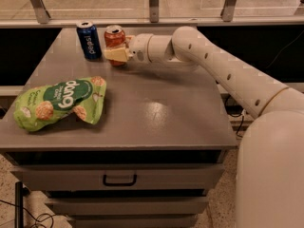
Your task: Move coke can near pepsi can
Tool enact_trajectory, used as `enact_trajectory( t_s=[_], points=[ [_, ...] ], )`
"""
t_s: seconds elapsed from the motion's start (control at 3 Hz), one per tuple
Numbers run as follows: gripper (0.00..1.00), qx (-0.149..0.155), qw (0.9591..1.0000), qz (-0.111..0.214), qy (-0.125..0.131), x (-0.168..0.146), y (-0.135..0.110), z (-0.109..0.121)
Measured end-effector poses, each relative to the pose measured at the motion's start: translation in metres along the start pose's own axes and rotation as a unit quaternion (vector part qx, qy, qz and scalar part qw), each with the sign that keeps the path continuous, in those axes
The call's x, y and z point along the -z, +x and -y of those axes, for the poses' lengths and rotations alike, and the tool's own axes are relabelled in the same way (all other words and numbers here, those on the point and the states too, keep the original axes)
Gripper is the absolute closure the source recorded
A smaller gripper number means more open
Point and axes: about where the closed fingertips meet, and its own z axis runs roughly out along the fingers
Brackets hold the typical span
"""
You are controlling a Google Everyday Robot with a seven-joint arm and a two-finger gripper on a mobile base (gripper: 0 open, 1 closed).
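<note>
Red and shiny, the coke can stands upright at the back of the grey worktop, just beside the dark blue pepsi can. The two cans are close but do not touch, and a thin gap shows between them. The gripper is at the coke can, on the end of the long white arm that comes in from the right of the picture. Its pale fingers pinch the lower half of the can from the sides. I cannot tell if the bottom of the can rests on the worktop or hangs just above it. A can like this is thin metal, so I think it is stiff enough to hold but will dent if it is squeezed too hard. Its side is smooth and round, so it can slip or turn in a loose hold. I cannot tell if it is full or empty, so it may be light or a bit heavy. The best place to hold it looks like the straight round side, not the narrow silver top. It is tall and thin, so a bump could tip it into the pepsi can. A soft green snack bag lies well apart at the front, out of the way
</note>
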Motion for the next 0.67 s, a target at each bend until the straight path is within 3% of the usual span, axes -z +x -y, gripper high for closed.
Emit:
enact_trajectory(
  t_s=[0.67],
  points=[
    [1.0,-0.002,0.9996,0.007,-0.027,-0.028,0.004,-0.01]
  ],
)
